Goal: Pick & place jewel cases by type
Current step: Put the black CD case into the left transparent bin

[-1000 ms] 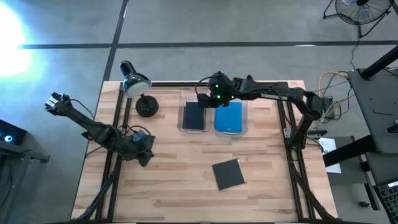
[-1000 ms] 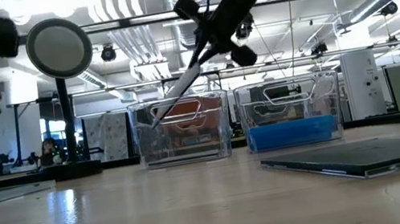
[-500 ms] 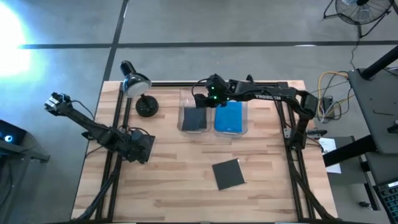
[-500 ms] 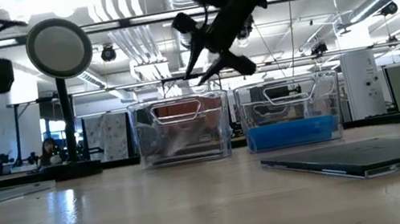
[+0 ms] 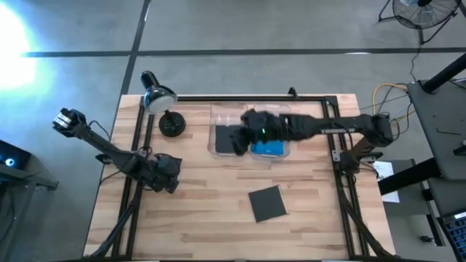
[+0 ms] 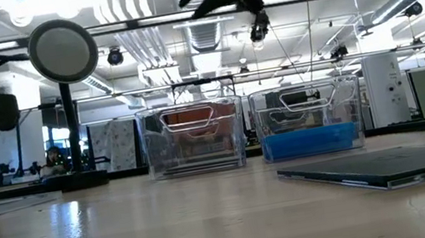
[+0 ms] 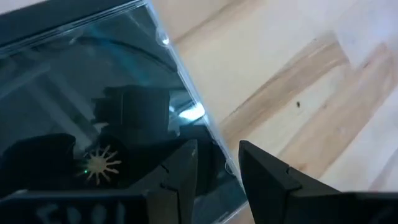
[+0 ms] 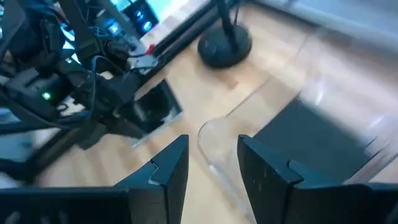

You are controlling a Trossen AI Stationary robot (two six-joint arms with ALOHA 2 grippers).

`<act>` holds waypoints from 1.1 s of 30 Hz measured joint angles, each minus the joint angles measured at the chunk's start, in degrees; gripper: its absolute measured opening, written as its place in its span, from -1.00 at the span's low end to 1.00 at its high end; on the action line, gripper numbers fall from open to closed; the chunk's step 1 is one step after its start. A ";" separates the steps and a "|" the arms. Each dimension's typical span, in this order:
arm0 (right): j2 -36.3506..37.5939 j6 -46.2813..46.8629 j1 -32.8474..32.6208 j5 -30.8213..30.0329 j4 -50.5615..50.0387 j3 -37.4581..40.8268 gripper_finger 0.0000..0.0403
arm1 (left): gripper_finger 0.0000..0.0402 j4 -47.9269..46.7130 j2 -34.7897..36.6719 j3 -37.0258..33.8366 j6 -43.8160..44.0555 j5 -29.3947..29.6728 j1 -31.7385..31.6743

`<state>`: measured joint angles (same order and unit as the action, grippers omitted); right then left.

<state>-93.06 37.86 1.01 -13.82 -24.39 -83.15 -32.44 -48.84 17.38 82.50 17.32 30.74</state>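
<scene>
A dark jewel case lies flat in the left clear bin. A blue one lies in the right bin. Another dark case rests flat on the table's near middle. One more dark case lies under the left arm, by the table's left edge. My left gripper is open and points down over this case's edge. My right gripper hangs open and empty, high above the left bin. My left gripper stands over the dark case's edge, coming from above with one finger over the case and the other over bare wood. I cannot tell whether the fingers touch the case.
A desk lamp with a round base stands at the table's far left, beside the bins. Bare wood spreads across the near half of the table around the lone dark case.
My right gripper let go of a dark case, which had been tilted into the left bin and now lies flat there. The gripper then rose and moved from the bins' far side toward the near edge. My left gripper came down toward the table.
</scene>
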 joint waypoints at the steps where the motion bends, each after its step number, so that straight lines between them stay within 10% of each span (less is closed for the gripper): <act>1: 0.13 -1.97 -1.97 -3.63 0.49 0.00 -0.34 | -0.48 0.41 -0.40 -0.19 -0.01 0.97 0.00; 8: -0.87 -4.15 -12.11 -20.92 0.94 0.02 -0.34 | -0.48 2.84 -3.47 -0.34 -0.54 5.23 0.00; 22: -2.66 2.46 -13.20 -22.21 0.60 0.02 -0.34 | -0.48 16.49 -12.92 3.72 -1.21 5.56 -0.33; 33: -2.68 2.70 -13.15 -22.15 0.67 0.07 -0.34 | -0.49 -30.47 -18.83 23.20 -3.35 4.75 -0.42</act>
<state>-95.74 40.56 -12.14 -35.97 -23.73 -83.09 -62.91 -67.67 40.58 79.15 22.07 30.33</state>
